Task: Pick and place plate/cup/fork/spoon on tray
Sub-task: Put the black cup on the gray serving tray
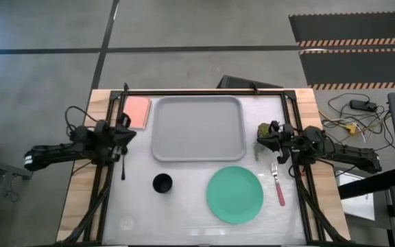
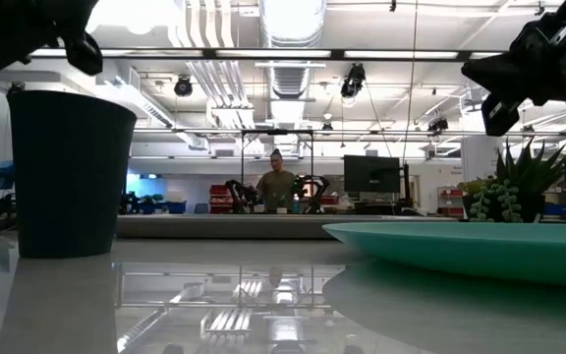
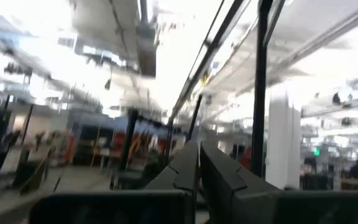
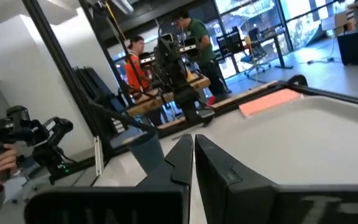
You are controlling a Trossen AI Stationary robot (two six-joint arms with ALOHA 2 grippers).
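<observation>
The plate (image 1: 234,194) lies flat on the worktop (image 1: 184,213) at the near edge, right of centre, with the cup (image 1: 162,183) standing upright well to its left. Just right of the plate lies the fork (image 1: 278,184), its long axis running near to far, pink handle toward the near edge and tines pointing away, toward the right hand (image 1: 260,145). That hand hovers past the tines, its fingers (image 4: 194,155) pressed together and holding nothing, with a small green plant (image 1: 262,128) close by. On the opposite side the left hand (image 1: 127,134) is also closed and empty; the slim dark spoon (image 1: 123,165) lies beneath it, long axis near to far. Farther back, the tray (image 1: 197,127) sits bare between the two hands, a pink pad (image 1: 137,112) just beside its left rim
</observation>
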